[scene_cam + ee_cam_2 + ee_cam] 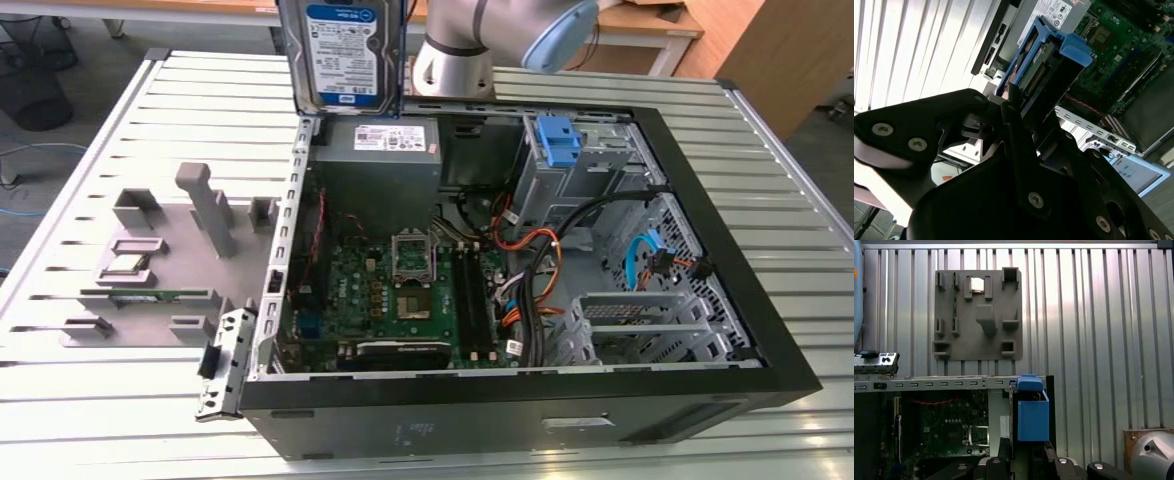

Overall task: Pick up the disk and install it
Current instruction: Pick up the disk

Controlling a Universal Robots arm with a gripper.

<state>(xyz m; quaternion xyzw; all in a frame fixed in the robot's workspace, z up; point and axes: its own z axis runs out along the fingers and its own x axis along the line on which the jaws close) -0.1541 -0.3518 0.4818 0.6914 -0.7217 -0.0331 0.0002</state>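
The jaws of the black metal gripper (pixel 1026 102) are clamped on the disk (pixel 1046 67), a rectangular silver-grey hard drive framed by a blue plastic bracket. In the second wrist view a thin black finger (pixel 1013 117) is pressed flat against its side, and a row of connector pins is exposed at the drive's end. In the first wrist view the disk (pixel 1032 415) is seen end-on as a smooth blue block between the fingers (pixel 1004 450).

In the exterior view the disk (pixel 343 55) is held upright at the top edge, left of centre. Its white-and-blue label is turned to the camera. It hangs over the far corner of the open black computer case (pixel 534 420), above the boxy grey power supply (pixel 380 145). The pale grey rounded arm joint (pixel 461 60) is seen just beside it, toward the exterior view's right.

Inside the case, a bare blue plastic bracket (pixel 554 140) is seated in the metal bay at upper right. A perforated silver drive cage (pixel 641 320) is set at lower right. Orange cables (pixel 534 245) are strung between these and the green motherboard (pixel 400 290).

The case is bounded by straight sheet-metal walls. The ridged silver slatted table (pixel 107 400) extends around it, widest at the exterior view's left. There a matt grey moulded fixture plate (pixel 160 250) with upright posts is laid, well apart from the disk.
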